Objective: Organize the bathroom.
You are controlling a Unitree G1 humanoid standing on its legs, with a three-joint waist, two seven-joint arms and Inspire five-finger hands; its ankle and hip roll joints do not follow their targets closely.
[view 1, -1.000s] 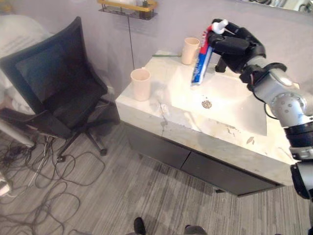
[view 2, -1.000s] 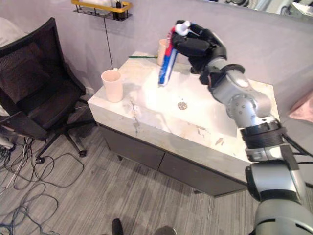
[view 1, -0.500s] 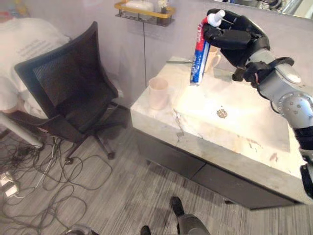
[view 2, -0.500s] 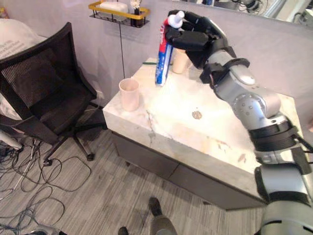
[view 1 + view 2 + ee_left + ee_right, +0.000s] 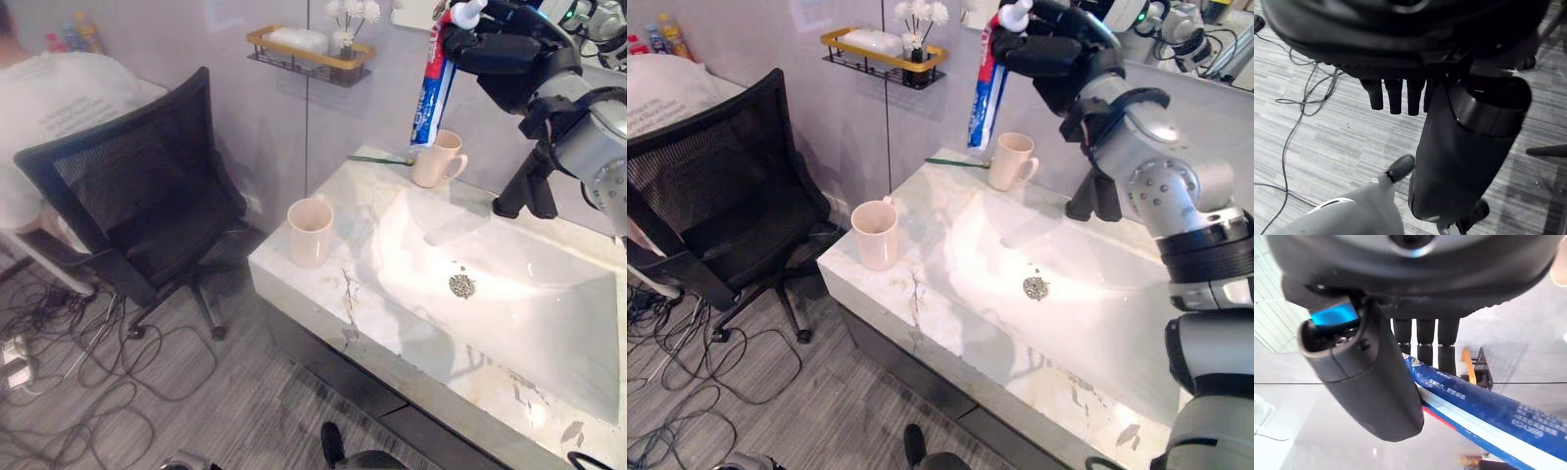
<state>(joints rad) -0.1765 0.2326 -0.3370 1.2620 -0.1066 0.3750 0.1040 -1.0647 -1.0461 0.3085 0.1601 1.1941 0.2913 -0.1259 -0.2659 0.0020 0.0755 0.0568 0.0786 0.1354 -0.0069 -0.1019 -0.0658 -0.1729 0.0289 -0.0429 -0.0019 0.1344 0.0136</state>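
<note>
My right hand [image 5: 509, 59] is raised in front of the back wall, shut on a blue, red and white toothpaste tube [image 5: 431, 88]. The tube hangs upright with its white cap on top. Its lower end is in the air, nearer me and further left than a cream handled mug [image 5: 436, 159] at the back of the counter. In the right wrist view the thumb [image 5: 1371, 382] and fingers clamp the tube [image 5: 1488, 416]. A green toothbrush [image 5: 377, 160] lies left of the mug. A second cream cup [image 5: 311, 232] stands near the counter's left corner. My left hand [image 5: 1393, 95] hangs open over the floor.
The marble counter [image 5: 323, 294] holds a white basin with a drain [image 5: 461, 285] and a black faucet [image 5: 524, 186] behind it. A gold wall shelf [image 5: 309, 54] hangs at the upper left. A black office chair [image 5: 137, 206] and a person in a white shirt [image 5: 59, 98] are at the left.
The camera has moved, shifting the whole view. My right hand keeps its hold and has carried the toothpaste tube higher and back, from over the basin to a spot nearer me and further left than the handled mug.
</note>
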